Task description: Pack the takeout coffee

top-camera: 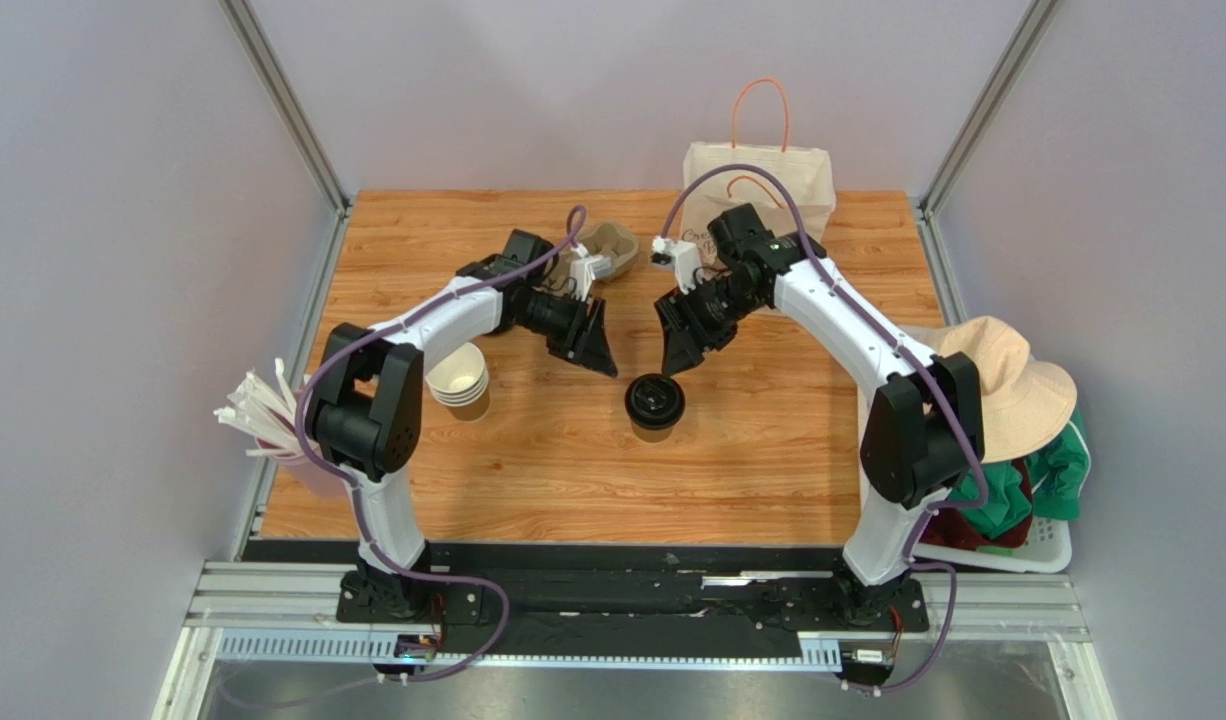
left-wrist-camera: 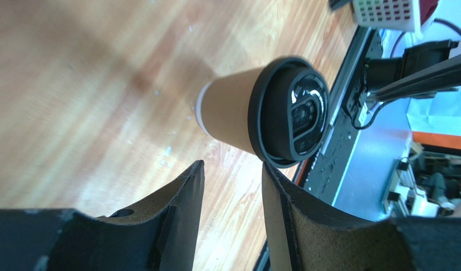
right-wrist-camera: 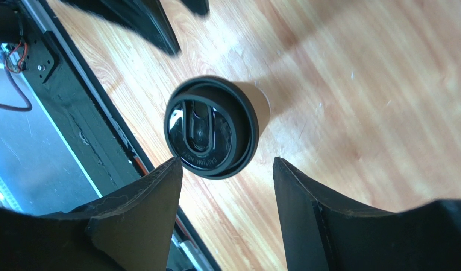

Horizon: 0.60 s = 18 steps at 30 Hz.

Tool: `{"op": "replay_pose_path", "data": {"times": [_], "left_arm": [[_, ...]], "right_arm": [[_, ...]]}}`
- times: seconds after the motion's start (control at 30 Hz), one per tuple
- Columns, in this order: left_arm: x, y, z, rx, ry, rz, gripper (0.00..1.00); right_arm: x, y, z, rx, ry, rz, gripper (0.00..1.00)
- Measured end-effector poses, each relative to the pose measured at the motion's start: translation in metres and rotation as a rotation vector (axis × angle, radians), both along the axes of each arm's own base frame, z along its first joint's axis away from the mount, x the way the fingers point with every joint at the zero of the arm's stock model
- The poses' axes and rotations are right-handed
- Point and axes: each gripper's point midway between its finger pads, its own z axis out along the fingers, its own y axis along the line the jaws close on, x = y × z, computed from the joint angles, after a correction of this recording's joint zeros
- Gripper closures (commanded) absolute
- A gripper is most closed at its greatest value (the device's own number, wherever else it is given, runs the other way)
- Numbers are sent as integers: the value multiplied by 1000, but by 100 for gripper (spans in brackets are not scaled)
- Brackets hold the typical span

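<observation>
Standing upright, takeout coffee [top-camera: 654, 402] well inside table [top-camera: 785, 480] edges.

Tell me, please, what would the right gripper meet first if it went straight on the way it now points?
Most likely the takeout coffee: it stands straight ahead of the open right gripper, with nothing in between, though depth is unclear.

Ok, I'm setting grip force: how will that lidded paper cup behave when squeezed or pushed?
The takeout coffee looks paper-walled, so a hard squeeze would probably dent it or pop its black lid. Standing upright, narrow-based, it may tip if pushed high. Weight unclear: the lid hides any contents.
</observation>
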Motion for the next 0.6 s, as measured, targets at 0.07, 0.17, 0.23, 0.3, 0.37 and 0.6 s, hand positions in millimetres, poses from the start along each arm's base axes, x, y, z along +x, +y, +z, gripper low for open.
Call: {"op": "replay_pose_path", "data": {"times": [0.07, 0.17, 0.23, 0.3, 0.37, 0.6], "left_arm": [[9, -1, 10, -14, -33, 2, 49], [17, -4, 23, -40, -69, -4, 49], [19, -7, 28, -52, -82, -12, 49], [19, -8, 29, -55, -87, -16, 49], [18, -10, 27, -53, -87, -24, 49], [13, -18, 15, -41, -73, -48, 49]], "right_arm": [[-7, -7, -7, -18, 33, -35, 37], [-14, -17, -24, -31, 109, -94, 36], [-18, -25, -33, -31, 165, -139, 36], [-19, -31, -37, -11, 213, -185, 36], [-19, -33, -38, 19, 247, -212, 36], [-24, -20, -36, 125, 333, -223, 37]]}}
